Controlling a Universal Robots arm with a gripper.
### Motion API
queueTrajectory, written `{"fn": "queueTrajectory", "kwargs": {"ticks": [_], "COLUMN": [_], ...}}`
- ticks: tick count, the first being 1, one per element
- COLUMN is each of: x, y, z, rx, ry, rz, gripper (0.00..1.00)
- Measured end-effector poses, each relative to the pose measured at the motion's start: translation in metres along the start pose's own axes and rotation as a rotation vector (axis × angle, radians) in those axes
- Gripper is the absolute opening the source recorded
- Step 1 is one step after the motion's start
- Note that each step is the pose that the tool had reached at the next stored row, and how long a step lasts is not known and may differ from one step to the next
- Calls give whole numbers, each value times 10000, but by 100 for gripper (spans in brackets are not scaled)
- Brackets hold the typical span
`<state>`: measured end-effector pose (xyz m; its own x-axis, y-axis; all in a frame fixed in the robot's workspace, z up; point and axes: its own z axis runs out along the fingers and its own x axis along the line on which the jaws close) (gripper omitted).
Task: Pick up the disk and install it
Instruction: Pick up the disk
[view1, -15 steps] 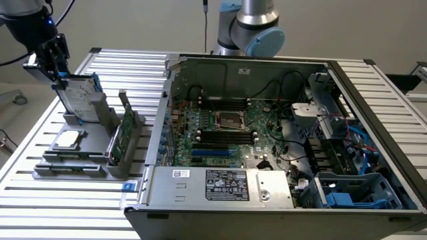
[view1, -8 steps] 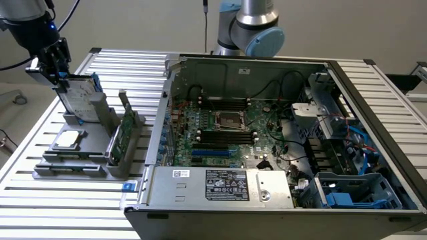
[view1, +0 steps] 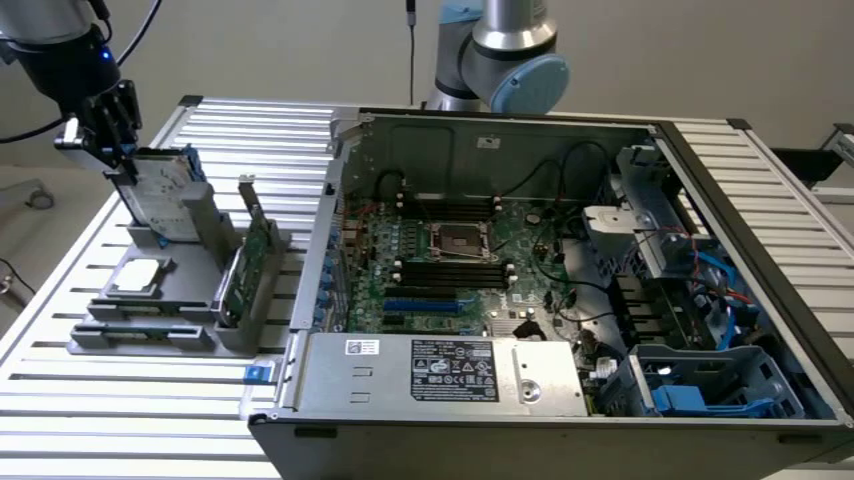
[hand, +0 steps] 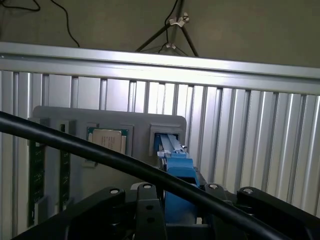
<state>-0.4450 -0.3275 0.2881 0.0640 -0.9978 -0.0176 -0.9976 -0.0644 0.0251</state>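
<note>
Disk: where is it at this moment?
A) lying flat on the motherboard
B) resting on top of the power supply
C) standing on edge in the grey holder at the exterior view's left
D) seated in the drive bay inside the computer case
C: the disk stands on edge in the grey holder outside the case, with the tool at its upper end.

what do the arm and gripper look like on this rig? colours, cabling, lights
Arm: silver-grey tubular links, pale blue joint cap. Wrist end is black with a small glowing blue light; black cables loop off it. Gripper: matte black, angular linkage bars with silver screw heads; a thick black cable crosses it in the wrist view.
</note>
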Motion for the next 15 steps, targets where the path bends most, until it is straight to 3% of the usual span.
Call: {"fn": "queueTrajectory", "kwargs": {"ticks": [15], "x": [5], "y": [0], "z": [4], "rx": [1], "ry": [6], "rz": [1], "gripper": [33]}}
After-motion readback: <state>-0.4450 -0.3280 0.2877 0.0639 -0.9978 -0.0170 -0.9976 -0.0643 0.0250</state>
